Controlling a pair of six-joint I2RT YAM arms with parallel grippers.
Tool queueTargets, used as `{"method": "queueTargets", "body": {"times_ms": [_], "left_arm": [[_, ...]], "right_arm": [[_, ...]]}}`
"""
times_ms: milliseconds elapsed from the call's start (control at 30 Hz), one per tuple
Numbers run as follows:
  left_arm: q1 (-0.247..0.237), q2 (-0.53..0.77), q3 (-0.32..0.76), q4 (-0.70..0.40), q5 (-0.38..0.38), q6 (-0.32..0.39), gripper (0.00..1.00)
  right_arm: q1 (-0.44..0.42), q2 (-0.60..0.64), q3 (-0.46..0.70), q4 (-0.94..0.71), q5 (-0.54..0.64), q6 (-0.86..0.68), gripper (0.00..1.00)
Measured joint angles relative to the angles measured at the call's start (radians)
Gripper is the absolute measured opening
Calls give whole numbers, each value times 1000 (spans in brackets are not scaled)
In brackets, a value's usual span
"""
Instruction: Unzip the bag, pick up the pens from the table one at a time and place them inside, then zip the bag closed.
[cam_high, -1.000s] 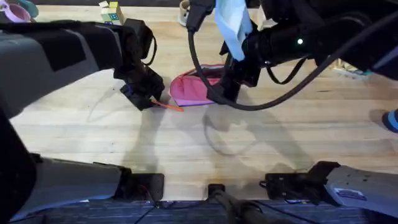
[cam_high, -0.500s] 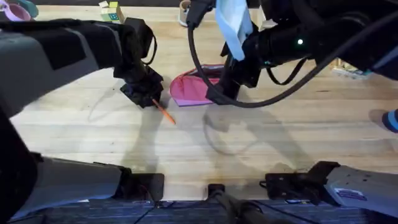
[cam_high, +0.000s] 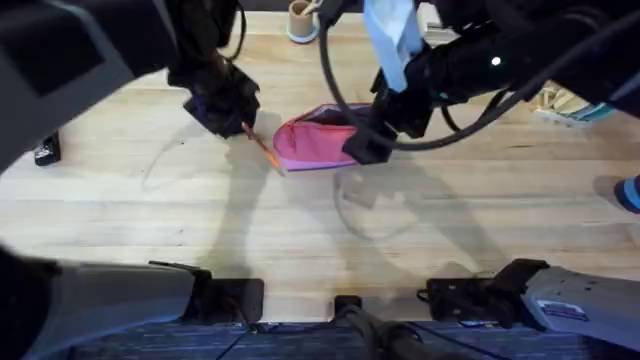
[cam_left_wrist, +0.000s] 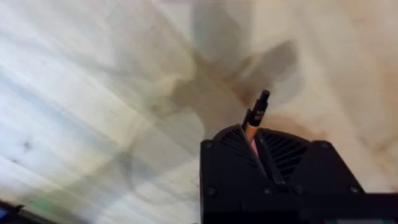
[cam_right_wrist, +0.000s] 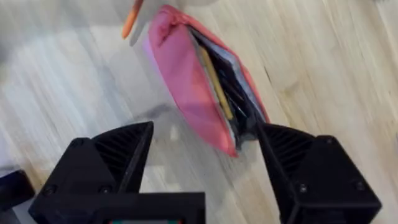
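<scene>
Overhead: left hand (cam_high: 235, 118) grips orange pen (cam_high: 263, 152), tip just beside bag (cam_high: 315, 143); right hand (cam_right_wrist: 205, 162) open astride bag's end, above counter (cam_high: 150, 200).

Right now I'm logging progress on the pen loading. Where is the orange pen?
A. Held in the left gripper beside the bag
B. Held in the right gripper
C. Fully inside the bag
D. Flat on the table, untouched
A: the left gripper is shut on the orange pen, whose lower end hangs near the open bag.
</scene>
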Motion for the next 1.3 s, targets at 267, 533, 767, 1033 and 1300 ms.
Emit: {"method": "queueTargets", "body": {"times_ms": [267,533,767,1033,1300], "left_arm": [[0,-107,76,-3,20,-6,44],[-21,-146,87,4,96,-88,44],[-116,-146,87,39,130,-289,44],[-210,-146,87,112,137,-487,44],[-244,-146,87,138,138,-629,44]], "right_arm": [[-45,-32,0,-2,0,9,998],[-49,-33,0,-3,0,9,997],[-49,-33,0,-3,0,9,997],[-52,-48,0,-12,0,12,998],[-93,-91,0,-54,0,12,998]]}}
